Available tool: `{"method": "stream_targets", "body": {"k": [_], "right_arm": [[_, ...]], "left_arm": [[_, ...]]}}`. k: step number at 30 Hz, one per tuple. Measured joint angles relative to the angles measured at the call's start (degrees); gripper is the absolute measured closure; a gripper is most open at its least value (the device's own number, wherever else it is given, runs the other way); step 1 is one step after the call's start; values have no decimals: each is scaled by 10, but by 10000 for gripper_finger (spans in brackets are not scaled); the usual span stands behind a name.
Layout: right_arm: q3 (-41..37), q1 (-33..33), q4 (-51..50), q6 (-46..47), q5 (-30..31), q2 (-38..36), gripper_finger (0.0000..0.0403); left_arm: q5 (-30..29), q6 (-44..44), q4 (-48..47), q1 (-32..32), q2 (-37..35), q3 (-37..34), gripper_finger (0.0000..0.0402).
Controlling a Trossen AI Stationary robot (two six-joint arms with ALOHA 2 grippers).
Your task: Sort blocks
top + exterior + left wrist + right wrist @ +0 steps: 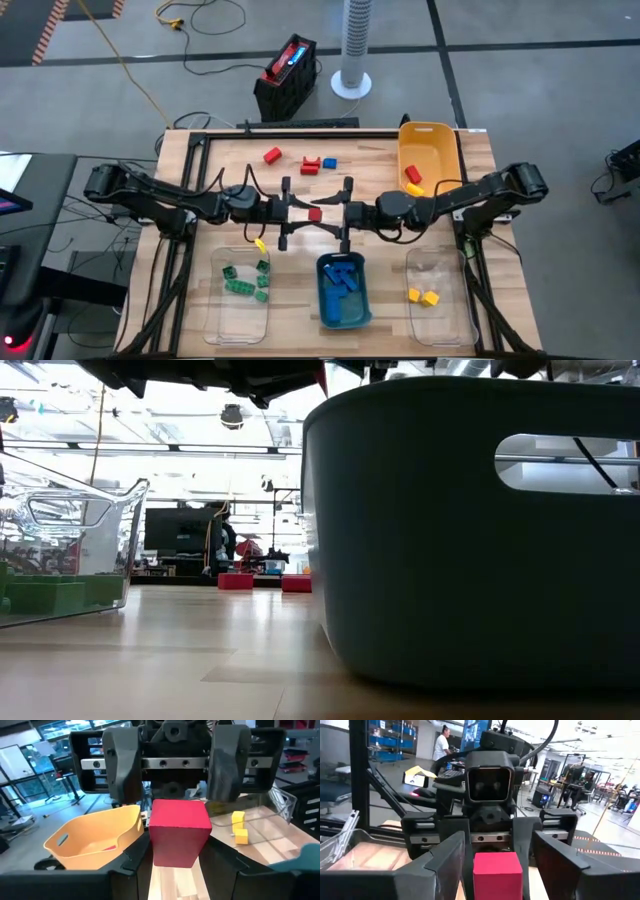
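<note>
wood table, grey concrete floor, white fan

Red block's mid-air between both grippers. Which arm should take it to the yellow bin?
Right. The yellow bin lies on that arm's side, and the right gripper's open fingers flank the red block that the left gripper holds. The left would have to reach across.

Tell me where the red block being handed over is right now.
The small red plastic block hangs mid-table in the high view, between the left gripper and right gripper, above the blue plastic bin.
</note>
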Motion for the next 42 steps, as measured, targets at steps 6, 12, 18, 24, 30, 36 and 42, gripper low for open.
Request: {"method": "stream_targets", "body": {"k": [6, 12, 18, 24, 30, 36, 42], "right_arm": [[2, 3, 6, 0, -11, 15, 157], [2, 0, 7, -2, -12, 23, 158], [2, 0, 5, -7, -12, 23, 172], [2, -1, 2, -12, -12, 23, 240], [2, -1, -1, -13, -11, 23, 286], [2, 0, -41, -7, -13, 14, 286], [2, 14, -139, -5, -3, -42, 280]], "left_arm": [[-8, -8, -2, -1, 0, 0, 272], [-11, -8, -1, -4, 0, 0, 272], [-12, -8, -1, -4, 0, 0, 272], [-11, -9, -2, -4, 0, 0, 272], [-13, -10, -6, -4, 0, 0, 272], [-12, -18, -56, -4, 0, 1, 239], [-53, -32, -107, -4, 0, 0, 165]]}}
